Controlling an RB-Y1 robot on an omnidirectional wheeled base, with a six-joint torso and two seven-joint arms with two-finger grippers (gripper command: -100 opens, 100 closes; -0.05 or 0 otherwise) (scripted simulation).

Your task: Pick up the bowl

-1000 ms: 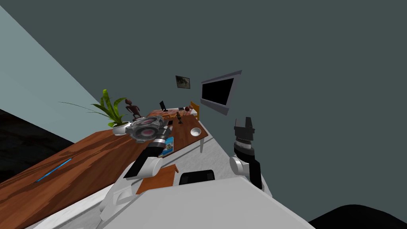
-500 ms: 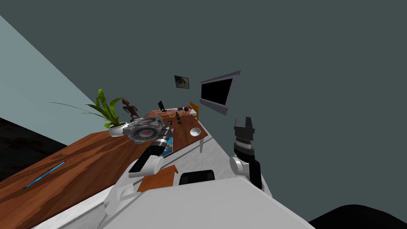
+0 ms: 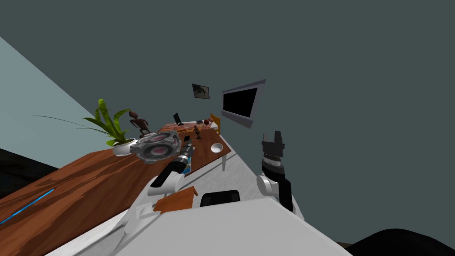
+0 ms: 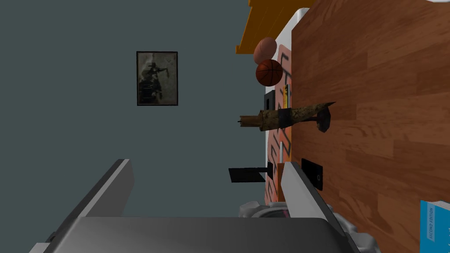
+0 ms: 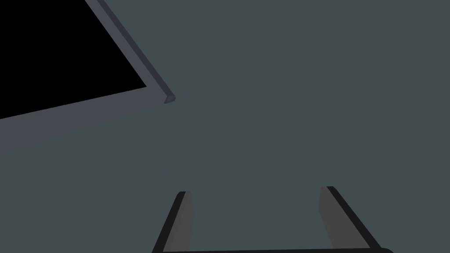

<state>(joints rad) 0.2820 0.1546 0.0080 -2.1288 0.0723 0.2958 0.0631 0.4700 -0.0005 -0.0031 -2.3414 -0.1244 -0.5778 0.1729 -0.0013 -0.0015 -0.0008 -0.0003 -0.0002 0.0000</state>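
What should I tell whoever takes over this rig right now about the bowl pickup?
Left hand: open, empty, over the wooden table.
Right hand: open, empty, raised to the table's right.
Bowl: white, on the table near its far corner, untouched, right of the left hand.
Done: nothing grasped.
Left: bring a hand to the bowl, grip, lift.

A: There's the bowl, small and round, with a white rim and a greyish hollow.
B: Upright?
A: Upright, mouth up, sitting on the brown wooden table, close to a corner and just inside the edge.
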